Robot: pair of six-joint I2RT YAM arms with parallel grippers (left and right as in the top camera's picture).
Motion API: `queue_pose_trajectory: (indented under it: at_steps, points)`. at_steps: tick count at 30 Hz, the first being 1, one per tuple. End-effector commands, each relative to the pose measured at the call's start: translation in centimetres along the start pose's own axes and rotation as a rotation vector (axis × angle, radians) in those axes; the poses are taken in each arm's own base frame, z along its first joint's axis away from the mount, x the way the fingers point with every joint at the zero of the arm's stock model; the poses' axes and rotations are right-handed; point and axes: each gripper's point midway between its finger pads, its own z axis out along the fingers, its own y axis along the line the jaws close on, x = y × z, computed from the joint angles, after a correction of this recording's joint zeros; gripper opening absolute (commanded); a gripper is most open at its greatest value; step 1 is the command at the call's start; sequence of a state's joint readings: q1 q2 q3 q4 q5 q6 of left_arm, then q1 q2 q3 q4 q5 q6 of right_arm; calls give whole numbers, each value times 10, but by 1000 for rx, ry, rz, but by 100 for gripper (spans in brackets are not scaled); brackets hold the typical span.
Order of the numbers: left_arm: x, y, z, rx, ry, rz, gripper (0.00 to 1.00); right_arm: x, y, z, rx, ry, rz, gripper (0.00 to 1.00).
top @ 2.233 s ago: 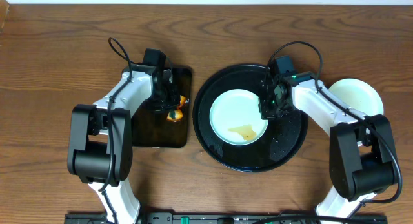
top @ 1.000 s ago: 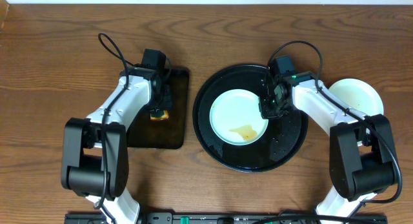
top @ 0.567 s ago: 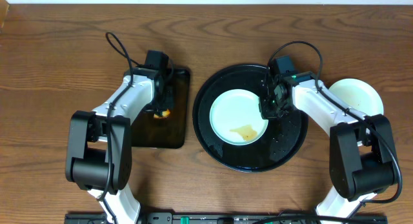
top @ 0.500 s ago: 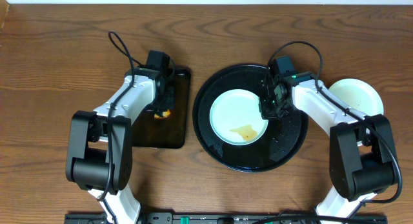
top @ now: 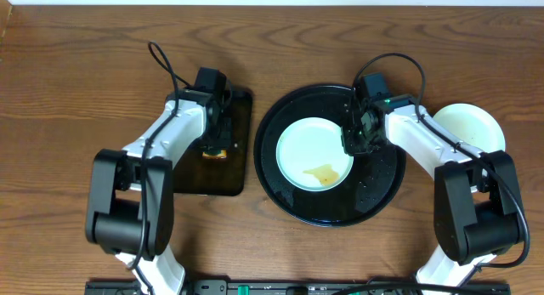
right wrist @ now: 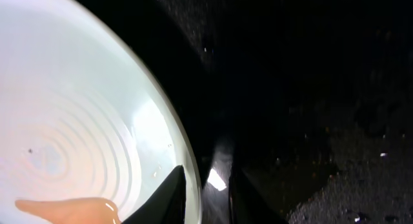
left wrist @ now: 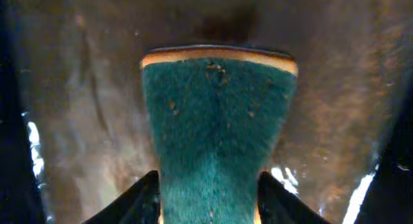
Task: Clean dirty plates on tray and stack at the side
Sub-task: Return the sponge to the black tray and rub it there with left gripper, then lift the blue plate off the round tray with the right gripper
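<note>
Clamping the green-and-yellow sponge (left wrist: 216,121) between its fingers, the left gripper (left wrist: 208,192) now sits a little nearer the round black tray (top: 374,197) than a second ago. The sponge has swung with it, over the wet rectangular tray (top: 200,180) left of the round one. The right gripper (right wrist: 205,188) has not moved. Its fingers stand partly open around the right rim of the mint-blue plate (right wrist: 77,108), which lies inside the round tray with a brown smear (top: 321,172) near its front. Right of the round tray, a pale plate (top: 469,125) rests on the tabletop (top: 85,65).
</note>
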State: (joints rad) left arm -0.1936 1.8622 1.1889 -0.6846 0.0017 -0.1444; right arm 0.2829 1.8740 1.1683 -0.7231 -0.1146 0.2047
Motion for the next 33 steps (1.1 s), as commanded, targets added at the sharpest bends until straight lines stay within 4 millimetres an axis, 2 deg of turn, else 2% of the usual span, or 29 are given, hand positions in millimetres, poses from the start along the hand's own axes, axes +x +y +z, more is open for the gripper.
queue_pose_trajectory:
  at_steps: [1, 7, 14, 15, 17, 23, 27, 33]
  points:
    - [-9, -3, -32, 32, -85, -62, 53, -1, 3, -3, 0, -17, -3, 21]
    - [-10, -2, -56, 48, -132, -126, 58, 3, 2, 1, 0, 1, 2, 21]
    - [1, 0, -56, 36, -90, -128, 59, 16, 7, 14, -55, 19, 3, 19]
    - [2, 0, -55, 35, -85, -128, 59, 17, 8, 16, -64, 18, 3, 17]
    - [3, 1, -55, 33, -81, -128, 59, 18, 10, 18, -75, 18, 2, 3]
    - [6, 1, -55, 31, -72, -127, 60, 4, 10, 15, -82, -33, 3, 1]
    - [5, 1, -55, 31, -72, -127, 60, -22, 2, -2, -78, -129, 18, 1]
    - [5, 1, -55, 31, -73, -127, 60, -54, -19, -54, 40, -318, -70, 1]
